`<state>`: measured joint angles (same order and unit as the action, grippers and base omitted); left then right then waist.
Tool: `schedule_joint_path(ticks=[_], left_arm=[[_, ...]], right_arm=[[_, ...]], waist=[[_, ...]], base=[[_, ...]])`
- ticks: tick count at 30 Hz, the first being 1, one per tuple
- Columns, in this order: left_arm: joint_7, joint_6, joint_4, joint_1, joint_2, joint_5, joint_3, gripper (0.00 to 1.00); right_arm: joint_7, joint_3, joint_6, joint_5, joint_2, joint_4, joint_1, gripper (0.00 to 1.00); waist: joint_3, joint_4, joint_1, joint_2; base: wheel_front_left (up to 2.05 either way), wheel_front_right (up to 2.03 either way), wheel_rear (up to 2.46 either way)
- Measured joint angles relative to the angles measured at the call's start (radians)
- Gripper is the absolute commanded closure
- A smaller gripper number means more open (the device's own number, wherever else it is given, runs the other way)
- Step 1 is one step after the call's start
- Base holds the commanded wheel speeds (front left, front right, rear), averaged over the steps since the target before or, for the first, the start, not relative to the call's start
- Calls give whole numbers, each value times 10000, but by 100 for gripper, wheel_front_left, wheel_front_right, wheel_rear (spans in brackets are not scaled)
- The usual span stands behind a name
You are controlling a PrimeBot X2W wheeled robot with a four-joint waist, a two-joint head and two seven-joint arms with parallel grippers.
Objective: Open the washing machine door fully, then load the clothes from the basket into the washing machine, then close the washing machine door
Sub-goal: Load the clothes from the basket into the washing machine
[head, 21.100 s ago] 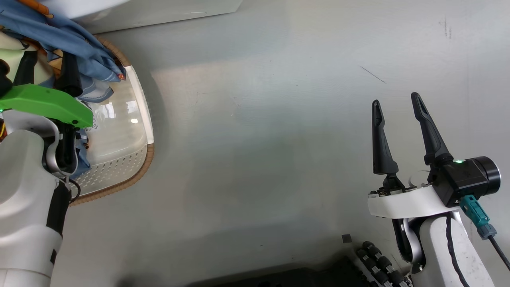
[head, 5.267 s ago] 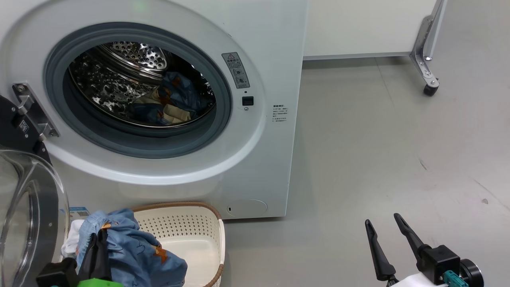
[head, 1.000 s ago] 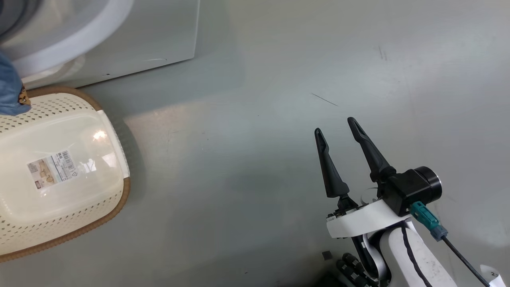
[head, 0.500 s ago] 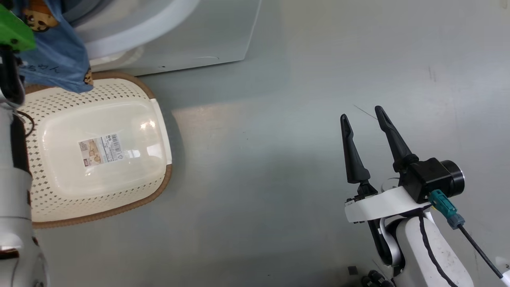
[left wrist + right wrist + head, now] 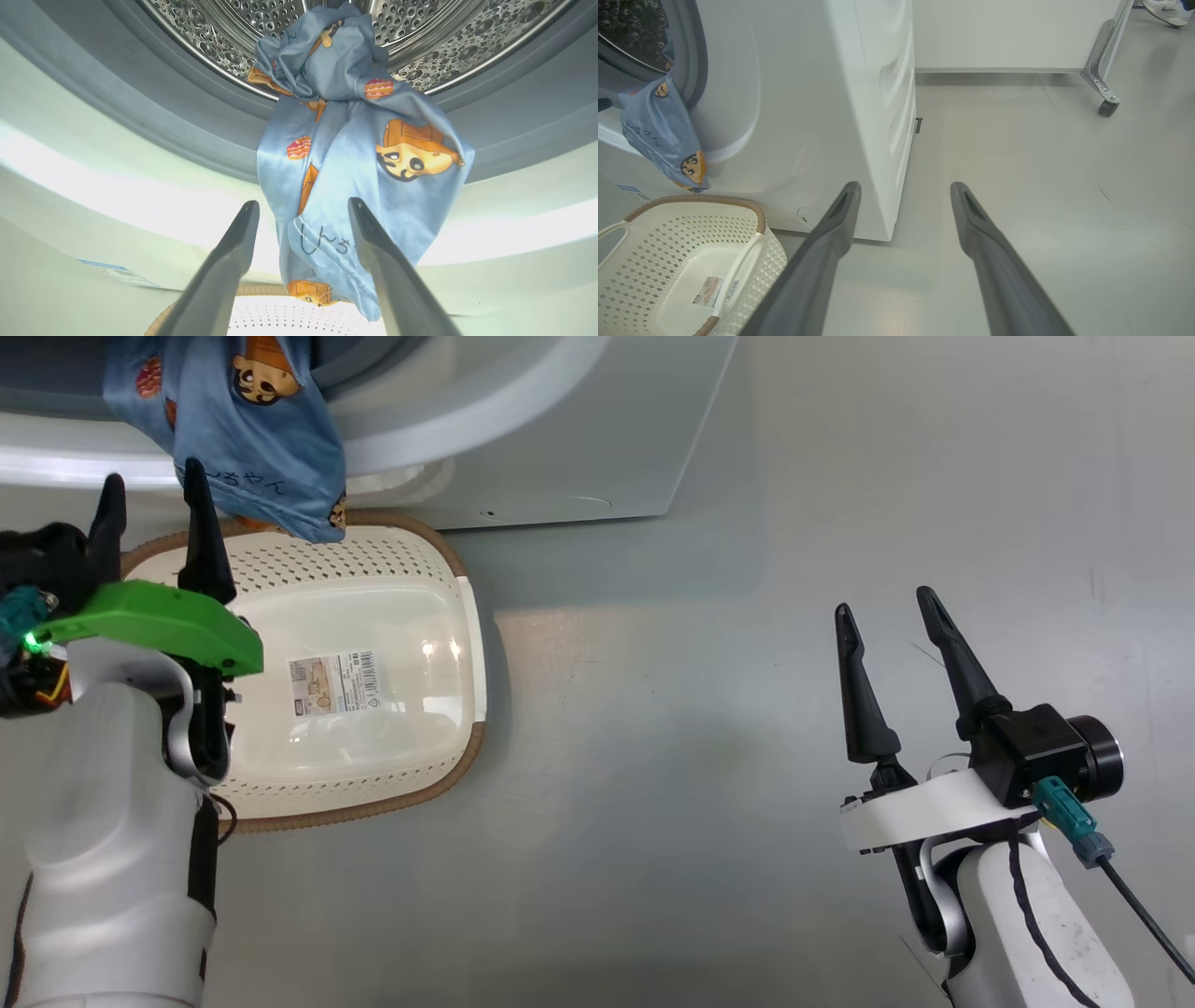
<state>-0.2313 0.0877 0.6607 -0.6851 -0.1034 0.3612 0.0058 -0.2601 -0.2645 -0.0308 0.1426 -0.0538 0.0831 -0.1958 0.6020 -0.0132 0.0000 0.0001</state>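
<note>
Garment (image 5: 355,186) dangles over the washer's (image 5: 597,448) seal (image 5: 140,98), above the basket (image 5: 459,569).
Left gripper (image 5: 303,204) and right gripper (image 5: 884,600) open, empty; left should pinch the hem and feed it deep inside.

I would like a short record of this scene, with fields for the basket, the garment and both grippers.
basket: on the floor before the washing machine, no clothes in it
garment: blue, printed, hangs out of the drum opening above the basket
left gripper: open, by the hanging garment, holds nothing
right gripper: open, over the floor, holds nothing
</note>
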Motion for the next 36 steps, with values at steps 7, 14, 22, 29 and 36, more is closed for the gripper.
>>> schedule_joint_path(ticks=[7, 14, 22, 29, 36], left_arm=[[-90, 90, -343, 1313, 247, 21, -82, 0], [-144, 90, -936, 2602, 207, 19, -10, 0], [-176, 90, -1914, 3392, 247, 378, 305, 0], [-178, 90, -3037, 3963, 290, 533, 416, 0], [-205, 100, -3630, 4108, 328, 654, 374, 0]], right_arm=[[-2, 176, 127, -140, -102, 54, 114, 0], [0, 230, 301, -222, -109, 56, 267, 0], [-2, 330, 407, -393, -159, -12, 426, 0], [-2, 552, 416, -552, -201, -242, 431, 0], [-2, 491, 520, -642, -217, -245, 434, 0]], waist=[[-403, 395, 0, 0], [-698, 622, 0, 0], [-671, 763, 0, 0], [-467, 755, 0, 0], [-236, 731, 0, 0]], base=[[0, 0, 0], [0, 0, 0], [0, 0, 0], [0, 0, 0], [0, 0, 0]])
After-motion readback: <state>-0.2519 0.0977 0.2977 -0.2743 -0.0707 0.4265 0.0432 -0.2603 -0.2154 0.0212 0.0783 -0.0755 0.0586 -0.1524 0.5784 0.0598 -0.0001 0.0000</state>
